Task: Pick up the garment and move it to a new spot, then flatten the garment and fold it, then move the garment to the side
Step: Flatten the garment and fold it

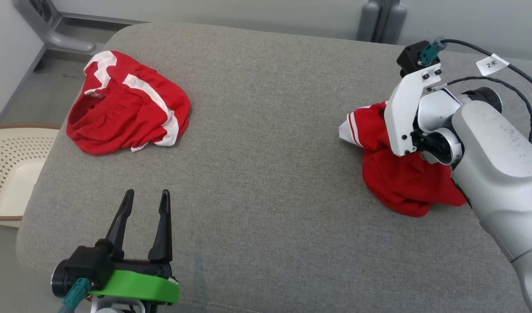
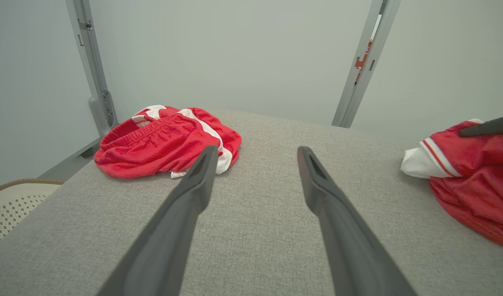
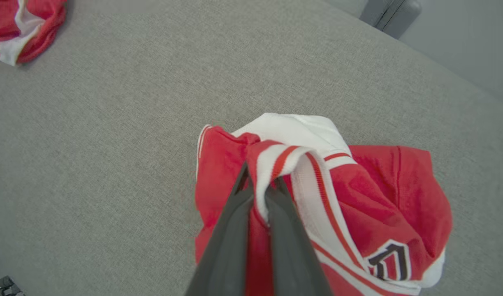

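Note:
A crumpled red garment (image 1: 396,182) with white striped trim lies at the right of the grey cushion (image 1: 266,143). My right gripper (image 3: 259,185) is shut on a fold of its white-and-red trim (image 3: 292,160); in the head view the fingers are hidden behind the white wrist bracket (image 1: 407,113). The same garment (image 2: 473,172) lies at the right in the left wrist view. My left gripper (image 1: 145,202) stands open over the cushion's near left, holding nothing, its fingers (image 2: 193,193) spread wide.
A second red and white garment (image 1: 126,106) lies bunched at the cushion's far left. A cream perforated basket (image 1: 9,169) stands on the floor beyond the left edge. Grey metal frame posts (image 2: 360,61) rise behind the cushion.

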### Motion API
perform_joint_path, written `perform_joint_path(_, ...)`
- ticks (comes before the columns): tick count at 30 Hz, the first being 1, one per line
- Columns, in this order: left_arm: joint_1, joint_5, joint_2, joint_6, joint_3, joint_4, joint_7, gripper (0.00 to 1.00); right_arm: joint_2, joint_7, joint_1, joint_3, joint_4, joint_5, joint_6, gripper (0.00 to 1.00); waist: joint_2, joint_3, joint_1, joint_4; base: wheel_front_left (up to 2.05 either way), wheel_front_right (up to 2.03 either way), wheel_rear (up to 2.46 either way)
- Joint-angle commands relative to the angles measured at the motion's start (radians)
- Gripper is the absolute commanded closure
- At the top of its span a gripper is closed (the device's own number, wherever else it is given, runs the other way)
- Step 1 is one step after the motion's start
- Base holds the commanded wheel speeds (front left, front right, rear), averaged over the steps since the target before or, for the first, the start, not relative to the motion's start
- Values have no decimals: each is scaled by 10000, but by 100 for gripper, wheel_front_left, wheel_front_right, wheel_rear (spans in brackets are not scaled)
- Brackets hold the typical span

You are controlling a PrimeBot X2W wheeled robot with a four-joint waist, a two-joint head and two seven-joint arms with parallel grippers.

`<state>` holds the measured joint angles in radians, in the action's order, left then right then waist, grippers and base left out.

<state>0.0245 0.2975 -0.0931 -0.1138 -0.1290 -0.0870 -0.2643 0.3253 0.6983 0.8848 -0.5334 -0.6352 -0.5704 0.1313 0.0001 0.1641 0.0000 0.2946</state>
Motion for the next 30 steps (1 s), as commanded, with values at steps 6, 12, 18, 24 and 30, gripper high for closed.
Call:
perform_joint_path(6, -225, -79, -56, -54, 20, -64, -2, 0, 57, -1992, 466, -638, 583, 239, -10, 100, -1, -545, 0, -148, 0, 0, 0)
perform_joint_path(12, -284, -23, -51, -77, 37, -86, -2, 0, -40, -4679, 1569, -1647, 820, 775, -12, 100, -1, -695, 0, -73, 0, 0, 0)
perform_joint_path(18, -321, -57, -29, -90, 143, 12, -2, 0, -191, -7897, 3198, -2394, 581, 1385, -13, 100, -1, -743, 0, 22, 0, 0, 0)
perform_joint_path(24, -396, -98, -5, -87, 257, 52, -2, 0, -156, -9566, 4368, -2443, 424, 1450, -13, 100, -1, -795, 0, 27, 0, 0, 0)
perform_joint_path(30, -379, -114, 41, -100, 264, 104, -2, 0, 523, -9633, 3523, -2928, 8, 1127, -13, 100, -1, -624, 0, -120, 0, 0, 0)
